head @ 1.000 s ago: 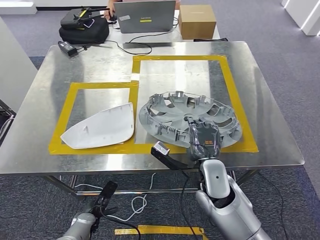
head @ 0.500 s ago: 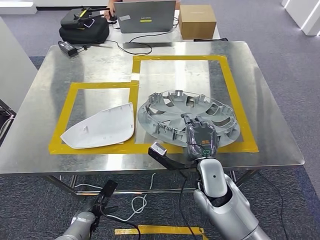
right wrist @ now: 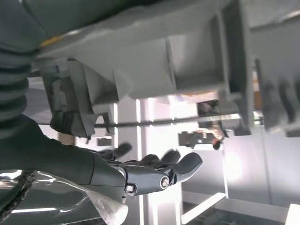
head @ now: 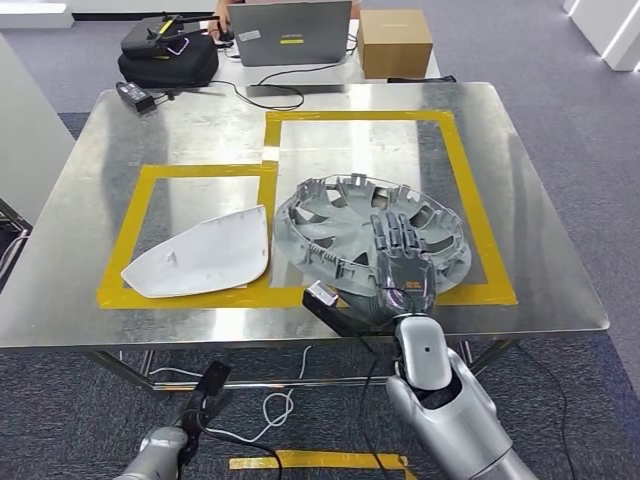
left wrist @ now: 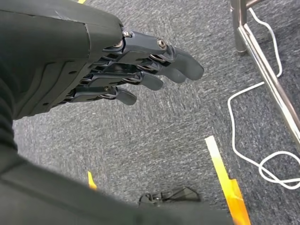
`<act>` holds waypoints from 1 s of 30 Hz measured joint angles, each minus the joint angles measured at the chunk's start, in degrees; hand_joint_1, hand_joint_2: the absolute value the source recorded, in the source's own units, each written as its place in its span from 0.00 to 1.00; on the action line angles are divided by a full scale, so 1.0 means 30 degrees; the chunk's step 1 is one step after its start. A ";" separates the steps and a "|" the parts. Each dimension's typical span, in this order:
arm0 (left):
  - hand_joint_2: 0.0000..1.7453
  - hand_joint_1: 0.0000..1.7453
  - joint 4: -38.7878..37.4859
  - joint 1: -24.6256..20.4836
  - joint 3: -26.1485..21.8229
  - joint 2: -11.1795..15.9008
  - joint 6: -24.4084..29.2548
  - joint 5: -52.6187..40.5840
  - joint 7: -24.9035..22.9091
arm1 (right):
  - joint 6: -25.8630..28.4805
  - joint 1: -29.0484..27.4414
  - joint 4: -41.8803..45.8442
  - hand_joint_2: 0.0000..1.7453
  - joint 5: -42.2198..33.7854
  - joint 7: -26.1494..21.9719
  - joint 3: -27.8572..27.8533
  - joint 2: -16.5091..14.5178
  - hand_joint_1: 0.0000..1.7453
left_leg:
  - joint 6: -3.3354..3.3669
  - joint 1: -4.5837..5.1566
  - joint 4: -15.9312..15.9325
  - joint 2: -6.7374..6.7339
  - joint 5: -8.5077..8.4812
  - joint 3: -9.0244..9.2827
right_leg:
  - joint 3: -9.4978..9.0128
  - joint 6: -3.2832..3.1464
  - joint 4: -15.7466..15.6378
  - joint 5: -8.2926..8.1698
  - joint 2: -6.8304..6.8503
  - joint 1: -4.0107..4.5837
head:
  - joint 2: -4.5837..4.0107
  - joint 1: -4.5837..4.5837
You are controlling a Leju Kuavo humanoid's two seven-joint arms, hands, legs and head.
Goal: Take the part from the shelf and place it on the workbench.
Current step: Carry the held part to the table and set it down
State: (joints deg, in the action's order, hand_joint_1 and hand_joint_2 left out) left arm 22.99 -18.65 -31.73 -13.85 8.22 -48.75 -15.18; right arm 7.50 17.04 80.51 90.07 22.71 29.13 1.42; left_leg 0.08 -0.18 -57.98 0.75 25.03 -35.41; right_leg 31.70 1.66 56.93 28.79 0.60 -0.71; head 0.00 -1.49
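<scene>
The grey wheel cover [head: 332, 215] lies ribs-up inside the right yellow tape frame [head: 469, 190] on the steel workbench [head: 196, 130]. It is tilted, its near rim raised over the front tape. My right hand [head: 400, 265] is at that near rim, dark fingers [head: 396, 232] stretched flat over the cover; the thumb is hidden. The right wrist view shows straight fingers [right wrist: 159, 173] with a gap to the cover's ribs [right wrist: 148, 61]. My left hand [head: 198, 408] hangs below the table edge, its fingers [left wrist: 141, 70] straight and holding nothing.
A white curved panel [head: 200, 255] lies in the left tape frame. At the far edge are a laptop [head: 290, 33], a cardboard box [head: 394, 42], a black bag [head: 167, 55] and a power adapter [head: 134, 96]. A white cable [head: 279, 405] lies on the carpet by the table leg [left wrist: 261, 65].
My right hand's fingers, curled on the cover's near rim before, now stretch out flat over it. The cover has shifted slightly left and tilted more. The left arm is still.
</scene>
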 joint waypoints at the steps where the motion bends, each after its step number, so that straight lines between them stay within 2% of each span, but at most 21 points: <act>1: 0.00 0.00 0.0000 0.0030 0.0033 0.0007 0.0000 0.0056 0.0002 | 0.0002 0.0025 -0.0109 0.00 0.0000 0.0094 -0.0060 0.0002 0.00 | 0.0000 0.0000 0.0000 0.0000 0.0000 0.0000 | 0.0000 0.0000 0.0000 0.0000 0.0000 0.0000 | 0.0000 0.0000; 9: 0.00 0.00 0.0000 0.0087 0.0118 0.0025 0.0000 0.0135 0.0004 | 0.0000 0.0097 -0.0371 0.00 0.0000 0.0220 -0.0176 0.0007 0.00 | 0.0000 0.0000 0.0000 0.0000 0.0000 0.0000 | -0.0001 0.0001 0.0000 -0.0001 -0.0001 -0.0001 | 0.0000 -0.0002; 12: 0.00 0.00 0.0000 0.0152 0.0299 0.0025 0.0044 0.0519 0.0038 | -0.0368 0.0323 -0.0610 0.00 0.0004 0.0895 -0.0255 0.0086 0.00 | 0.0000 0.0000 0.0000 0.0000 0.0000 0.0000 | 0.0000 0.0001 0.0000 -0.0001 -0.0001 -0.0001 | -0.0002 -0.0005; 24: 0.00 0.00 0.0000 0.0475 0.1031 0.0025 0.0135 0.1767 0.0064 | -0.1486 0.1787 -0.1497 0.00 0.0002 0.3038 -0.0896 0.1195 0.00 | 0.0001 0.0001 -0.0002 0.0000 -0.0001 0.0000 | -0.0001 0.0004 -0.0001 -0.0003 0.0004 -0.0007 | 0.0000 0.0000; 30: 0.00 0.00 0.0000 0.0495 0.1317 0.0025 0.0293 0.2135 -0.0040 | -0.1599 0.2041 -0.1748 0.00 0.0000 0.3307 -0.1393 0.1725 0.00 | 0.0001 0.0003 -0.0003 0.0001 0.0000 0.0000 | 0.0000 0.0005 -0.0001 -0.0005 0.0003 -0.0008 | 0.0000 -0.0002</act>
State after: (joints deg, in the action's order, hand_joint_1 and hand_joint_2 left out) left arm 22.99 -17.17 -27.77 -13.77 9.10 -42.34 -15.30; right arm 2.70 23.17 75.26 90.07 32.63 24.95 6.60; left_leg 0.09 -0.17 -57.99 0.75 25.03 -35.41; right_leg 31.70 1.68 56.92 28.77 0.61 -0.73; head 0.00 -1.50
